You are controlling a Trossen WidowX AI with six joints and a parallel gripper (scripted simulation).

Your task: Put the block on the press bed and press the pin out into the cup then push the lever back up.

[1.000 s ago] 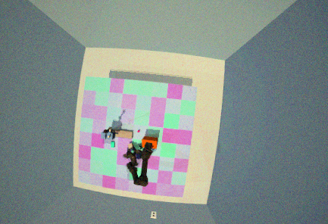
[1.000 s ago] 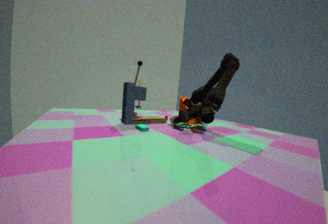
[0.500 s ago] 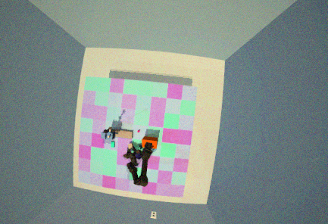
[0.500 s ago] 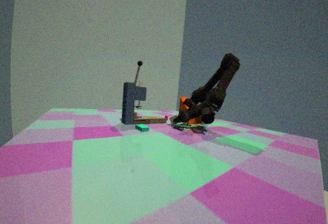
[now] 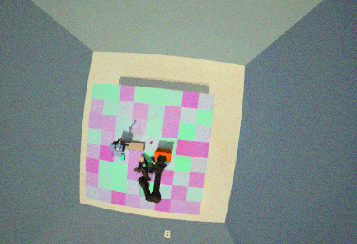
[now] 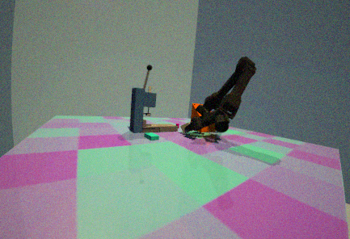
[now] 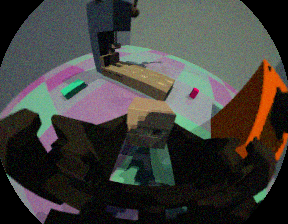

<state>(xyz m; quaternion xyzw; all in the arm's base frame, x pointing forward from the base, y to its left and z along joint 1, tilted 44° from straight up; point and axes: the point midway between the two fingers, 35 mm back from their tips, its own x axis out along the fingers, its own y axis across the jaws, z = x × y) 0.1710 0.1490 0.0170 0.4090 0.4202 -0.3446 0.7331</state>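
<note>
Going out from the wrist camera: pincer low over the checkered bench, pinching tan block between its fingers. Can't tell if touching the bench; can't make out a pin either. Off the bed, just short of its free end, well apart from the punch. To the right in the wrist view, orange box-like thing, near the pincer, partly hidden by the dark arm in the top and exterior views. Beyond the block, long tan press bed with nothing held under the punch. Lying beside the bed, on opposite sides: small red piece near the free end, flat green block near the press. Farther on, blue-gray press, standing upright at the bed's far end. Up top, lever raised, tilted slightly, with dark ball at its tip. Behind everything, plain gray walls.
</note>
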